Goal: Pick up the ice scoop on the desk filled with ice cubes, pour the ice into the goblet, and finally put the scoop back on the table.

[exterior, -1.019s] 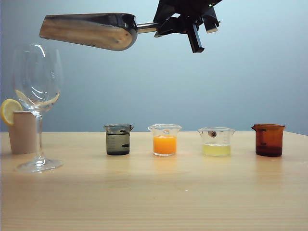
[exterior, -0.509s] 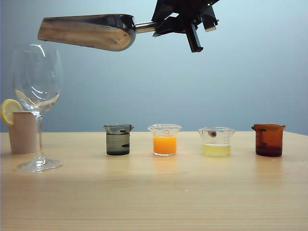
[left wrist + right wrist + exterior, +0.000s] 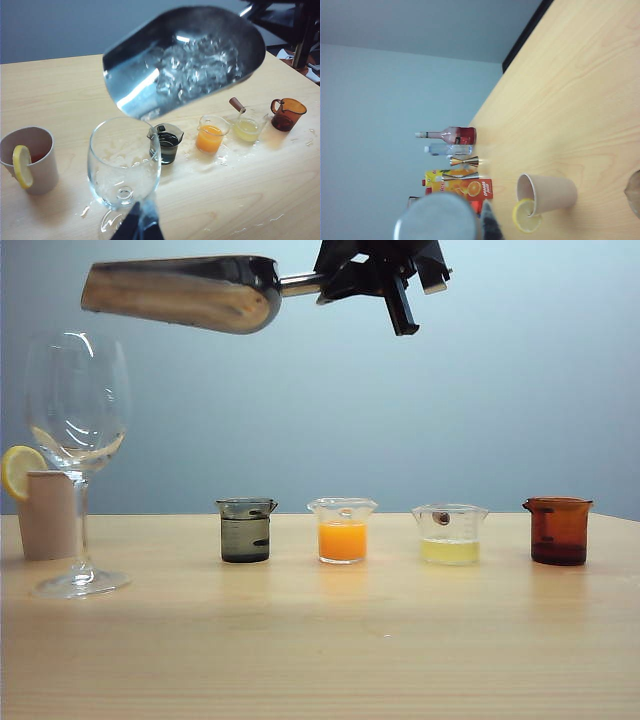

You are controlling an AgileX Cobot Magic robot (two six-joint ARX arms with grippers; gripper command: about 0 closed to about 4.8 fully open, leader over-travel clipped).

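At the top of the exterior frame the right gripper (image 3: 340, 282) is clamped on the thin handle of the ice scoop (image 3: 185, 292), held high above the table (image 3: 330, 640) with its mouth over the goblet (image 3: 77, 460) at far left. The scoop carries the ice cubes (image 3: 192, 67). The left gripper (image 3: 142, 227) shows only as dark tips at the lower edge of its wrist picture, and it is closed

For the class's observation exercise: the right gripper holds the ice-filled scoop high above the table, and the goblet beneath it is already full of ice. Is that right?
No. The goblet is empty; the left wrist view shows the ice cubes all in the scoop. The right gripper does hold it high above the table.
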